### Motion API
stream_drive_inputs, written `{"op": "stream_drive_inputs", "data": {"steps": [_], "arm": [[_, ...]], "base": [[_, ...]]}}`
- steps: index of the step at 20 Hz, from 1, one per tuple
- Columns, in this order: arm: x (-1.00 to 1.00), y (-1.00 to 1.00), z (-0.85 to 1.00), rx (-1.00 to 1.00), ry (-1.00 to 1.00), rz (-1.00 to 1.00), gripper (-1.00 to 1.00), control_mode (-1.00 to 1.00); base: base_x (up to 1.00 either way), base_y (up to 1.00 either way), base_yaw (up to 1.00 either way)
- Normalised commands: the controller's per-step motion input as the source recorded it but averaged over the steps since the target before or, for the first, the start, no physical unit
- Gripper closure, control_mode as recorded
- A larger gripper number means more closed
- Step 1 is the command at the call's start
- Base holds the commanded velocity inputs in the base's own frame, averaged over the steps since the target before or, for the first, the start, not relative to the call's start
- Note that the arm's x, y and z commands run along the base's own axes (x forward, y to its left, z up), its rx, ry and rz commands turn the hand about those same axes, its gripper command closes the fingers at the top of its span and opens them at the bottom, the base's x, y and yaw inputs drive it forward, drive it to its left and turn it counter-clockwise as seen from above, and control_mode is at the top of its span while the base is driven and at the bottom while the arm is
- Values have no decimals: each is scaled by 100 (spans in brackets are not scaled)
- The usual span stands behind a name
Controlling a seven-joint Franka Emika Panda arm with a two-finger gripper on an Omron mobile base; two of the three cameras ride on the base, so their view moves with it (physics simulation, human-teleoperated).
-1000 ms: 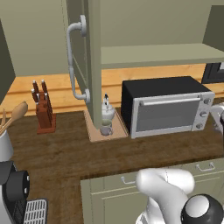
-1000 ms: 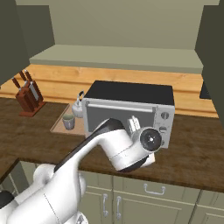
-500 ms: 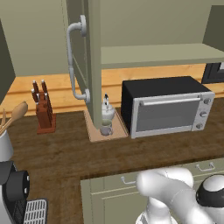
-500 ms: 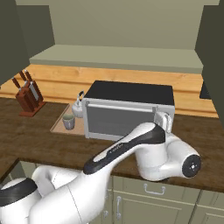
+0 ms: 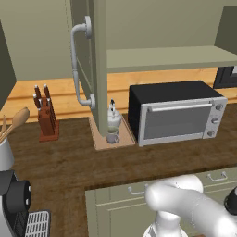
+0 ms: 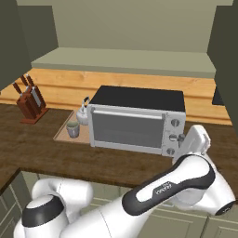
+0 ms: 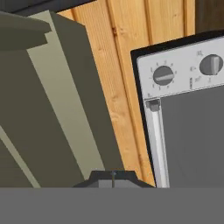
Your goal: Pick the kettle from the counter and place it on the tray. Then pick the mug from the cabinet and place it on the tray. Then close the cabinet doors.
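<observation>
Currently the kettle (image 5: 113,118) stands on the tray (image 5: 102,140), with the mug (image 5: 112,137) just in front of it on the same board; both upright. From the right base view the same pair: kettle (image 6: 83,114) behind, mug (image 6: 72,129) nearer, on the tray (image 6: 62,134), just left of the toaster oven (image 6: 135,121). Tray lies on the bench (image 5: 69,162), between the knife block (image 5: 45,118) and the oven (image 5: 176,111).

Cabinet door (image 5: 86,65) stands open, edge-on above the tray, grey bar handle (image 5: 77,65) facing left. Inner shelf (image 5: 171,58) bare above the oven.

Jaws (image 7: 113,178) clenched, tips pressed together, holding nothing. Hand view rolled: it looks at an olive-green panel (image 7: 52,109) on the left, wood-panelled wall (image 7: 118,65) in the middle, oven control knobs (image 7: 162,75) on the right. Arm elbow (image 6: 186,181) sits low, in front of the bench's right end.

Wooden spoon (image 5: 16,121) in a pot at far left.
</observation>
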Motion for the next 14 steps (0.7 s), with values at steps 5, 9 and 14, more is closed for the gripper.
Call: {"op": "stream_drive_inputs", "data": {"steps": [5, 9, 14], "arm": [[0, -7, 0, 3, -3, 0, 100, -100], [0, -9, 0, 7, -15, -2, 100, -100], [0, -6, 0, 10, -21, -7, 100, -100]], "base": [[0, 0, 0], [0, 0, 0], [0, 0, 0]]}}
